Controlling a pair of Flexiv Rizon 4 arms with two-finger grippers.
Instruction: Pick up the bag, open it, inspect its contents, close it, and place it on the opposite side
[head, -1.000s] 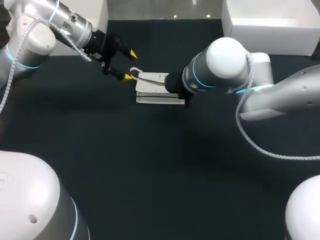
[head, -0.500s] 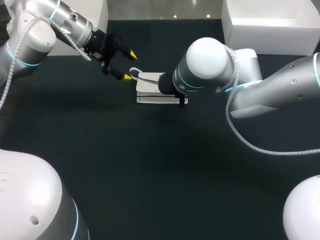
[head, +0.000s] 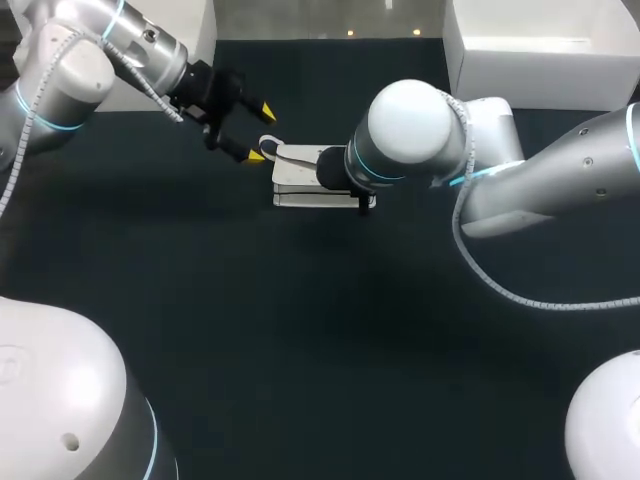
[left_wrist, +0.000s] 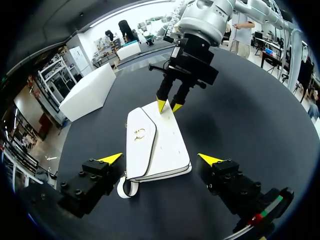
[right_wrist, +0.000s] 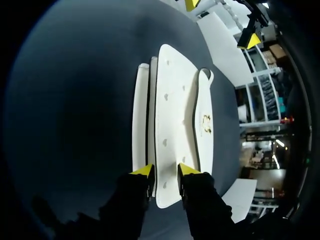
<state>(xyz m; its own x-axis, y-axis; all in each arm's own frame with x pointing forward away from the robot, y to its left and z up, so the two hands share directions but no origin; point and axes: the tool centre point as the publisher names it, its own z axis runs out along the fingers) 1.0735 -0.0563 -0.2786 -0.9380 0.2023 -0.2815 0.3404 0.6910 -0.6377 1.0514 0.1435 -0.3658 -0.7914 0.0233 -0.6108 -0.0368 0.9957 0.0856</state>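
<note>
Head view, white bag flat mid-table, my left gripper spread wide just beside its strap end, right arm over other end, left wrist view, bag just ahead of my spread fingers, right gripper at far end, right wrist view, my tips slightly apart over bag's near end, pinch not seen.

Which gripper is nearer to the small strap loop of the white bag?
Left. The strap loop lies between the open fingers of the left gripper; the right gripper is at the opposite end of the bag.
</note>
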